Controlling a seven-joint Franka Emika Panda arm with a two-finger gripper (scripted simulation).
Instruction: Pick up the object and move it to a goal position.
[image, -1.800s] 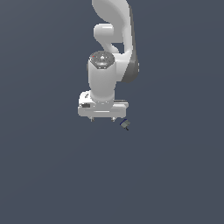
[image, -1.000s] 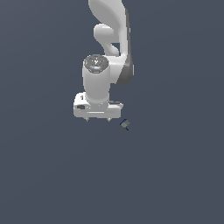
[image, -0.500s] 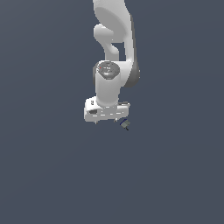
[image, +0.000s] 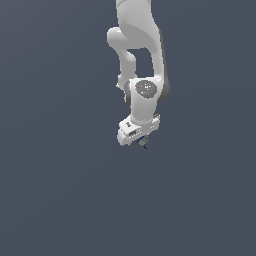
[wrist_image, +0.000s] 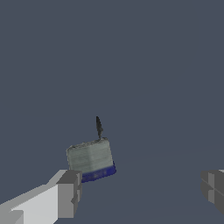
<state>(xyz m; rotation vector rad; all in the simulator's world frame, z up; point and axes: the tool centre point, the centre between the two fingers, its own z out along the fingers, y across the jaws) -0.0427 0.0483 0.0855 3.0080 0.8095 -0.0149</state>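
The object (wrist_image: 91, 158) is a small grey blocky piece with a dark blue lower edge and a thin dark spike rising from it. In the exterior view the object (image: 143, 143) shows as a tiny dark speck just under the white hand. My gripper (wrist_image: 140, 192) is open, its two grey fingertips far apart. The object lies just beyond one fingertip (wrist_image: 69, 192), nearer to it than to the other (wrist_image: 212, 187). In the exterior view my gripper (image: 138, 141) hangs right over the object, and the fingers are mostly hidden by the hand.
A plain dark grey-blue surface (image: 60, 190) fills both views. The white arm (image: 137, 40) comes down from the top of the exterior view. No other objects show.
The hand has swung toward the exterior view's right and turned, so it now sits over the object instead of beside it. The object has not moved.
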